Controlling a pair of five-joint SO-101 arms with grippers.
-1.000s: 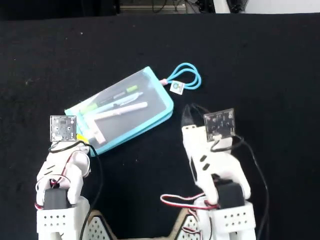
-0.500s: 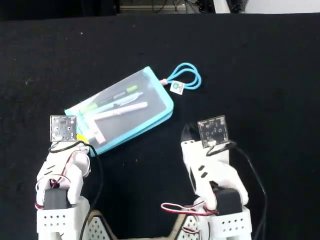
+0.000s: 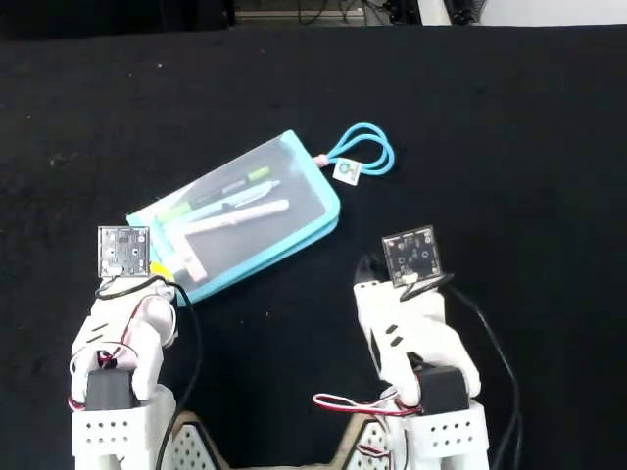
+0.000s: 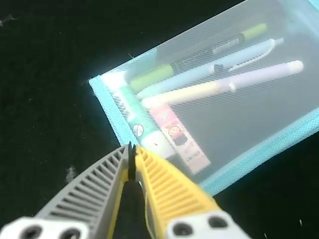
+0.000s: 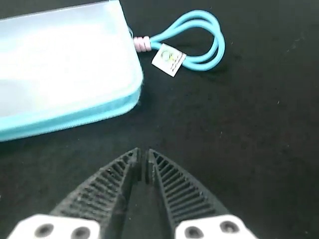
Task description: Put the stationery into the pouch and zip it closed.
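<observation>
A black cloth (image 3: 509, 147) covers the table from edge to edge, and it lies flat and matte. A few pale specks of lint sit on it: one near the left edge (image 3: 56, 157), and in the left wrist view another small pale fleck (image 4: 70, 173) and a faint one (image 4: 4, 21). Beyond the far edge a narrow strip of the room shows. There, dark cables (image 3: 323, 12) lie in a tangle near the middle, a white object (image 3: 490, 10) stands at the far right corner, and a dark block (image 3: 98, 15) fills the far left corner.
</observation>
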